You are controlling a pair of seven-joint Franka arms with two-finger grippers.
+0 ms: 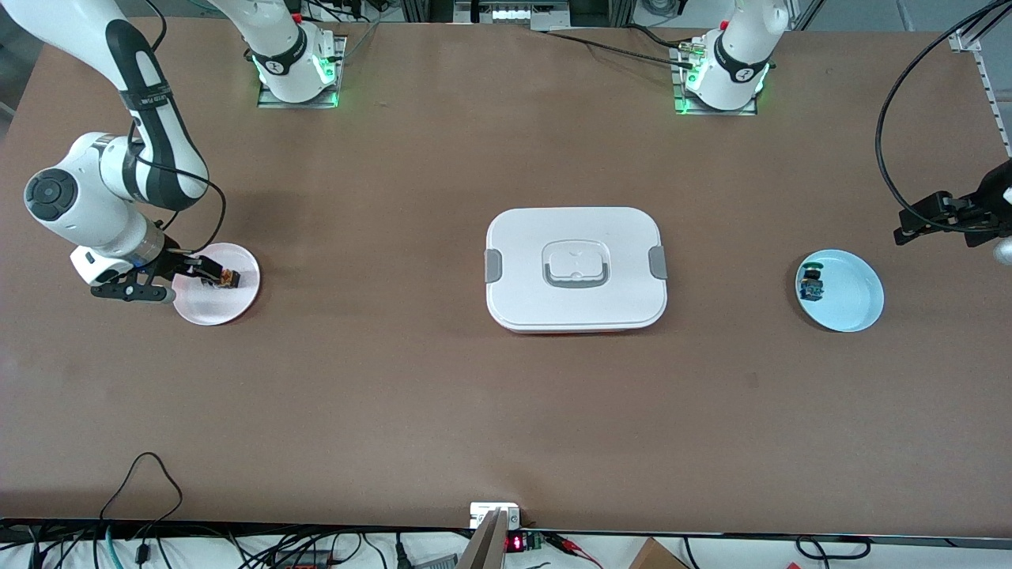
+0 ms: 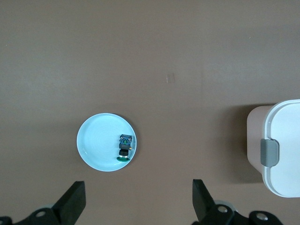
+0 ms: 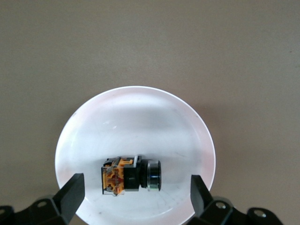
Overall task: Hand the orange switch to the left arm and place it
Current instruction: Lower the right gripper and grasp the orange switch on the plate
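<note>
Orange switch [image 3: 131, 175] lying sideways on pink plate [image 3: 136, 112], its length running finger to finger. Your right gripper [image 3: 133, 194] hanging spread above it, gripping nothing. Left gripper [image 2: 138, 201] waiting, spread, empty.

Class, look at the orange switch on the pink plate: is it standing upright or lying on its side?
On its side: the orange switch lies lengthwise on the pink plate.

Front view: the left end effector [image 1: 909, 225] is cut by the frame edge, its arm largely out of frame. The right end effector [image 1: 207, 273] partly covers the orange switch [image 1: 229, 278]. Left wrist view: the box [image 2: 281, 150] is cropped at the edge.
</note>
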